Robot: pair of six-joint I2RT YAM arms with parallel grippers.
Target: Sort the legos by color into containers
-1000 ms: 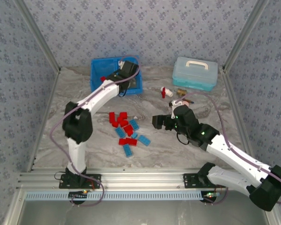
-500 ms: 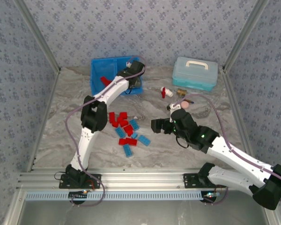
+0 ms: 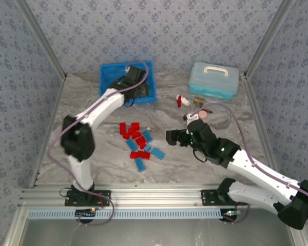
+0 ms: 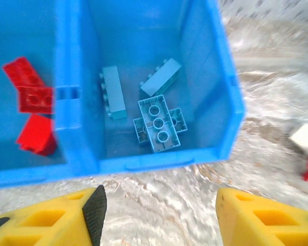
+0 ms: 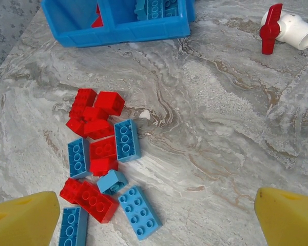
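Two claws open, sorting partly done

Left gripper (image 4: 159, 218) hangs just before the near wall of the bright blue rectangular plastic bin (image 4: 143, 165), its yellow fingers apart with nothing between them. The bin's right compartment holds light blue plastic bricks (image 4: 156, 122), and its left compartment holds red plastic bricks (image 4: 33, 100). Right gripper (image 5: 156, 220), spread wide and empty, hovers to the right of the mixed pile of red and blue bricks (image 5: 103, 154) on the marbled table (image 5: 220, 118).

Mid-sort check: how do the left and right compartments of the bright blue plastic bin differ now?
The left compartment holds bright red plastic bricks; the right compartment holds light blue plastic bricks. About three red ones show left, bunched by the divider; roughly four blue ones spread across the right, two crossed. Both share the centre divider.
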